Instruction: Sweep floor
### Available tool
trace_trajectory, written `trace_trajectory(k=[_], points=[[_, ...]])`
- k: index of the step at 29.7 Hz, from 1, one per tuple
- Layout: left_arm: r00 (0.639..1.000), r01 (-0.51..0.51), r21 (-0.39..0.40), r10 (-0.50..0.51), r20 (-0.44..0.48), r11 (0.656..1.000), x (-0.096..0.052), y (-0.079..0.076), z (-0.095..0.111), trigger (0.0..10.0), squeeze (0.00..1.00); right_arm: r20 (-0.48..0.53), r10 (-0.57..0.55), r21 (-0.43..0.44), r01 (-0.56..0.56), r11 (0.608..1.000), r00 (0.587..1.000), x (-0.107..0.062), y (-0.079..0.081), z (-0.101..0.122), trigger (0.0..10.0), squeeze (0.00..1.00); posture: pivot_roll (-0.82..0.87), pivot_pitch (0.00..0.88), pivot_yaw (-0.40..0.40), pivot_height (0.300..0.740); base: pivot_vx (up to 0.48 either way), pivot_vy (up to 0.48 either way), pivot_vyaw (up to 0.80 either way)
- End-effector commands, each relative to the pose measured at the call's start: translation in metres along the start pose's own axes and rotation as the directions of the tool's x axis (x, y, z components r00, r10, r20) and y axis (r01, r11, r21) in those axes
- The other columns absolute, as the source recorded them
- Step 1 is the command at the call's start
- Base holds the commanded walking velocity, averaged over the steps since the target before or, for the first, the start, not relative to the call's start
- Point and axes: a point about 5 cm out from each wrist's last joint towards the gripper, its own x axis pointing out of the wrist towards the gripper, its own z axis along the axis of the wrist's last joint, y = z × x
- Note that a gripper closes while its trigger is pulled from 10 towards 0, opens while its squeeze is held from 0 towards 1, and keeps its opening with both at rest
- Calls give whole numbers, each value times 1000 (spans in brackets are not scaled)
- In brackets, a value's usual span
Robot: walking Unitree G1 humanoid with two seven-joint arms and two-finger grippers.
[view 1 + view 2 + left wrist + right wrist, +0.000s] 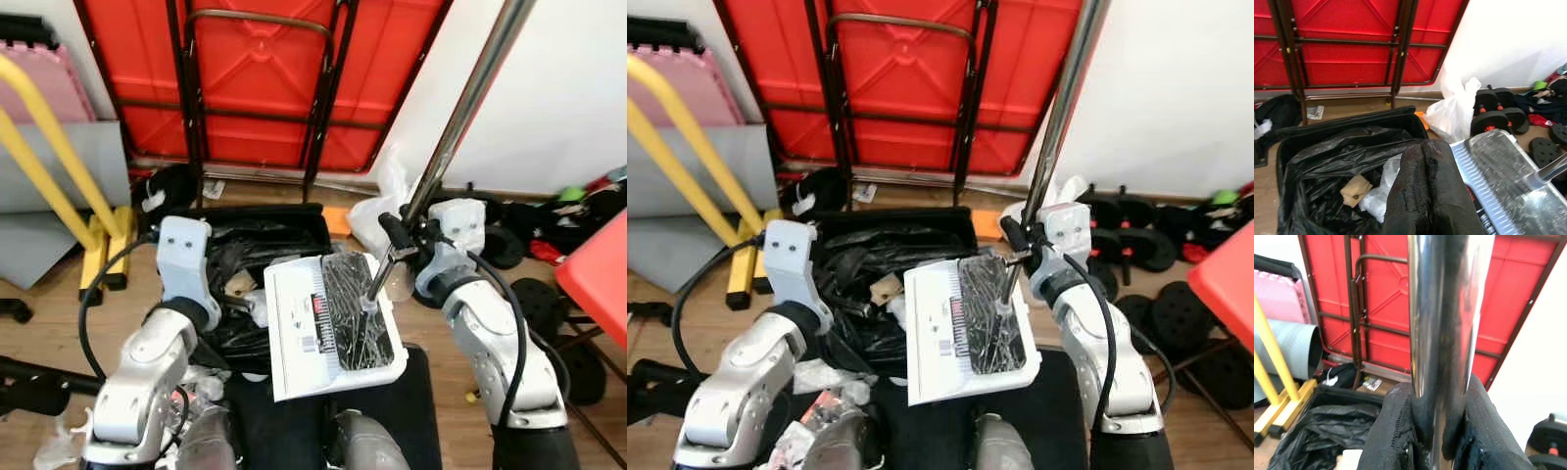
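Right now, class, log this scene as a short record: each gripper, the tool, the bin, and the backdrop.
right gripper: shut on the metal pole
left gripper: fingers pressed together, holding nothing, above the bin
dustpan: white, tilted beside the bin, pole meeting it
bin: black, lined with a black bag, scraps inside
backdrop: folded red table leaning on the wall; dumbbells on the floor to the right

A folded red table [265, 78] leans on the white wall [578, 88]. The wooden floor [49, 313] is cluttered (black dumbbells [1136, 235] lie beyond the right gripper).
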Motion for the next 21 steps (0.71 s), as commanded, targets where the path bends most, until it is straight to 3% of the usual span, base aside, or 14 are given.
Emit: trace_trajectory(k=[1,6,7,11,13,15,21], points=[[999,-5,-19,4,-34,1000,-3,0,-9,10000,0,29,-15,-23,15,1000,999,-4,-5,7,10000,0,-109,172,-143,740,0,0,0],[1000,3,-61,-5,-26,998,-2,-3,-8,10000,0,19,-11,-46,12,999,1000,-6,-3,8,10000,0,-122,170,-145,740,0,0,0],[999,38,-68,-39,-13,997,-1,-7,-7,10000,0,15,-9,-48,10,999,1000,-6,-2,8,10000,0,-125,167,-142,740,337,0,0],[999,21,-46,-22,-26,999,4,-6,-7,10000,0,9,-10,-55,10,998,1000,-5,-2,7,10000,0,-129,161,-133,740,469,0,0],[1000,8,-76,-7,6,997,7,-4,-3,10000,0,6,-13,-59,13,998,1000,-4,-3,7,10000,0,-128,159,-129,740,0,0,0],[1000,-17,-40,16,-24,999,9,0,-5,10000,0,7,-18,-55,19,998,1000,-4,-3,7,10000,0,-127,156,-124,740,0,0,0],[999,-15,-52,13,-43,999,11,-2,-10,10000,0,1,-36,-51,36,998,999,-6,0,0,10000,0,-143,127,-106,740,0,0,0]])
